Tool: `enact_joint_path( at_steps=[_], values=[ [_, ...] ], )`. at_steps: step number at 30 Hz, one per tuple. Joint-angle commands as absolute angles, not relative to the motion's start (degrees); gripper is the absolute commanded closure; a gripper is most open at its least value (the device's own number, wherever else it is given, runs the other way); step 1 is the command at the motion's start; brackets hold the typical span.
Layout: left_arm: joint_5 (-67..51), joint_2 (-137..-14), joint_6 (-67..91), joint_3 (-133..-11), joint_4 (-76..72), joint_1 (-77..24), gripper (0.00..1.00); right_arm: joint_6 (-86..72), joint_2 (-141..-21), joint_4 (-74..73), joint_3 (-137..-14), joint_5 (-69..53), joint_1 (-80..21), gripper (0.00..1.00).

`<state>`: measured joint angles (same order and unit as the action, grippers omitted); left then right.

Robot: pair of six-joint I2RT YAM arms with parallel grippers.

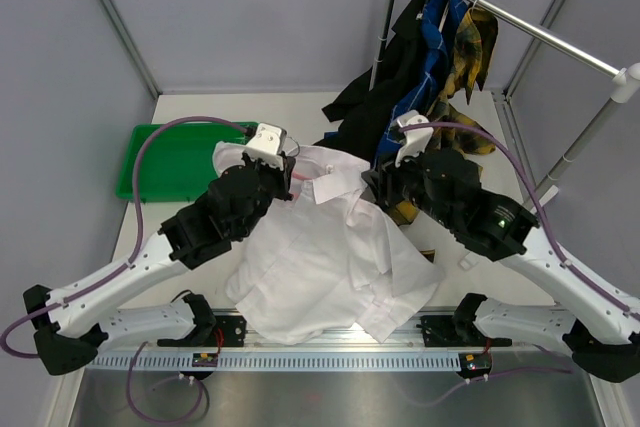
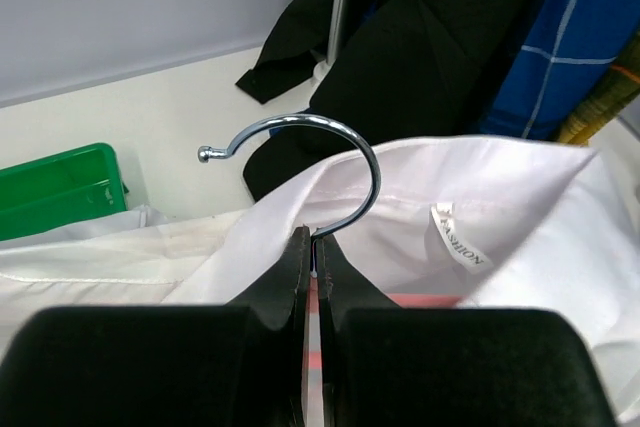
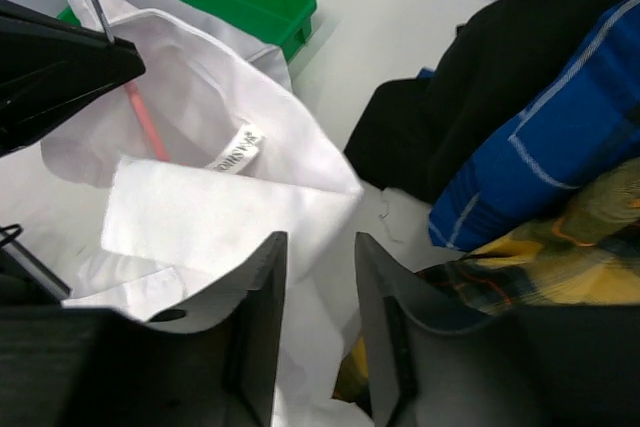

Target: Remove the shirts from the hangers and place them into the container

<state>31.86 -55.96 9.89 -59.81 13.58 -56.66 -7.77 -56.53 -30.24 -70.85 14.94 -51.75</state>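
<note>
Rumpled white shirt [image 1: 330,267] on pink hanger [image 3: 147,125]

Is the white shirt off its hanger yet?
No, on it: the pink hanger sits inside the collar of the white shirt, its hook poking out, pinched by the left tool.

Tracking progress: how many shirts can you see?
4. White shirt held up by its hanger in the left tool; black, blue plaid and yellow plaid hang from the rail, back right. Others may be hidden.
</note>
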Motion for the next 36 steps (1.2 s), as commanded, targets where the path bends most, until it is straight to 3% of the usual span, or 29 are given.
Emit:
enact_joint_path(
  at_steps=[1, 4, 14, 26, 36],
  values=[
    [35.16, -57.91, 9.58, -66.08, 11.07, -56.34, 1.0, -10.46, -58.44, -29.62, -74.35, 13.19, -51.68, 0.52],
    [36.82, -60.55, 9.32, -67.67, 11.16, -56.34, 1.0, -10.63, -59.94, -29.79, -76.55, 13.53, -51.94, 0.43],
    [42.97, -66.27, 11.51, -72.6, 13.53, -56.34, 1.0, -10.45, -65.91, -28.74, -82.43, 14.84, -56.16, 0.41],
    [53.35, -63.81, 19.85, -69.7, 15.99, -55.46, 1.0, -38.04, -67.06, -27.95, -78.84, 21.44, -60.29, 0.37],
    [52.12, -60.91, 23.99, -67.06, 15.82, -54.93, 1.0, -45.79, -68.11, -19.26, -73.48, 22.67, -60.73, 0.37]
  ],
)
